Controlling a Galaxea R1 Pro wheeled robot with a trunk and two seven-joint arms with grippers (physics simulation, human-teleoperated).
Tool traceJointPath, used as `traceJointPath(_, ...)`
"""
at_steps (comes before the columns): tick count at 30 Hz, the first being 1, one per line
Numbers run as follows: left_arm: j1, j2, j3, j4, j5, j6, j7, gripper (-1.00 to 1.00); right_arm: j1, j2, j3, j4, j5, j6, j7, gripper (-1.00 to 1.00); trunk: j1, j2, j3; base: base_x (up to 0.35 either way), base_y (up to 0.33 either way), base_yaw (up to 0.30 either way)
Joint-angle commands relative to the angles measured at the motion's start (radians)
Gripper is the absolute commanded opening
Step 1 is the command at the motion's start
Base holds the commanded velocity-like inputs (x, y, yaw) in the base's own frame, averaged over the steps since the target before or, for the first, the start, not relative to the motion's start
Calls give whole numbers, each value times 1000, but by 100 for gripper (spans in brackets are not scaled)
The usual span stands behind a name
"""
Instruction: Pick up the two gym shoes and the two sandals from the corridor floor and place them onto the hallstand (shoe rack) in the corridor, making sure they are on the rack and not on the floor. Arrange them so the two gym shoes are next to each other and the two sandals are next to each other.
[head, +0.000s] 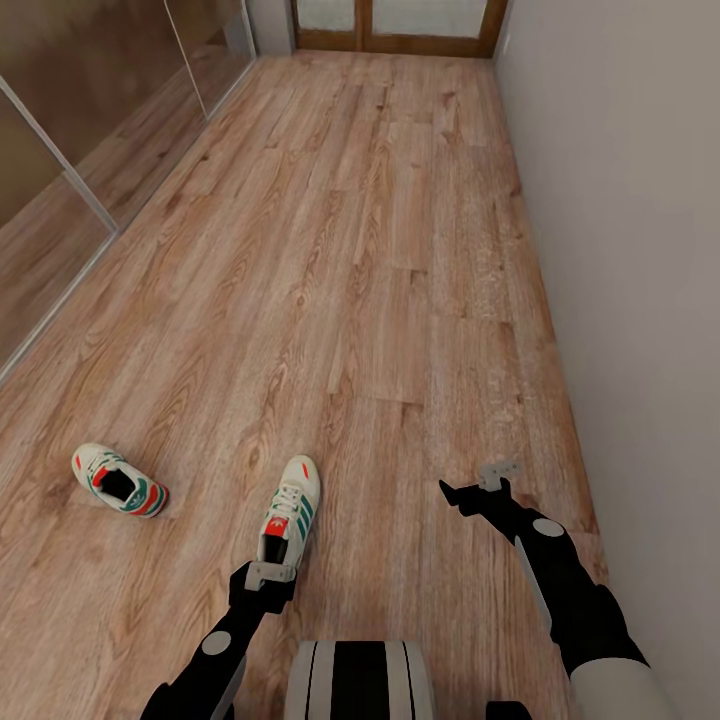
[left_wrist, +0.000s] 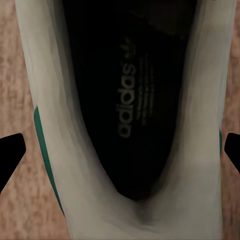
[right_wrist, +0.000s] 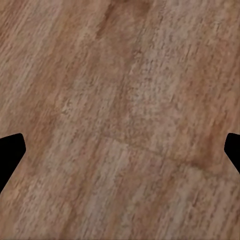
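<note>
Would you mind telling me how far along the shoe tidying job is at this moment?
Nothing looks done: both gym shoes lie apart on the corridor floor, one off to the robot's left, the nearer shoe ahead. In hand: the left end effector is open over the nearer shoe's heel, fingertips either side of it. The right end effector is open above bare planks. Left: lifting and racking everything.

The head camera looks steeply down the corridor floor (head: 380, 280) from above both arms. The left wrist camera hangs close over the near gym shoe (left_wrist: 125, 120), which the head view shares; the right wrist camera faces bare planks beside that shoe.
</note>
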Motion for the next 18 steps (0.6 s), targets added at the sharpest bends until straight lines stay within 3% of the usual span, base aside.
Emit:
traceJointPath(1,0,0,3,0,-7,-3,-3,100,0,0,-2,-2,10,4,8,100,0,0,-1,8,0,0)
traceJointPath(6,0,-1,2,0,-6,-3,-4,100,0,0,-2,-2,10,4,8,100,0,0,-1,4,0,0)
traceJointPath(7,0,-1,2,0,-6,-3,-4,-100,0,0,-2,-2,10,4,8,100,0,0,-1,2,0,0)
traceJointPath(18,-1,0,2,0,-5,-3,-3,-100,0,0,-2,-2,10,4,8,100,0,0,-1,0,0,0)
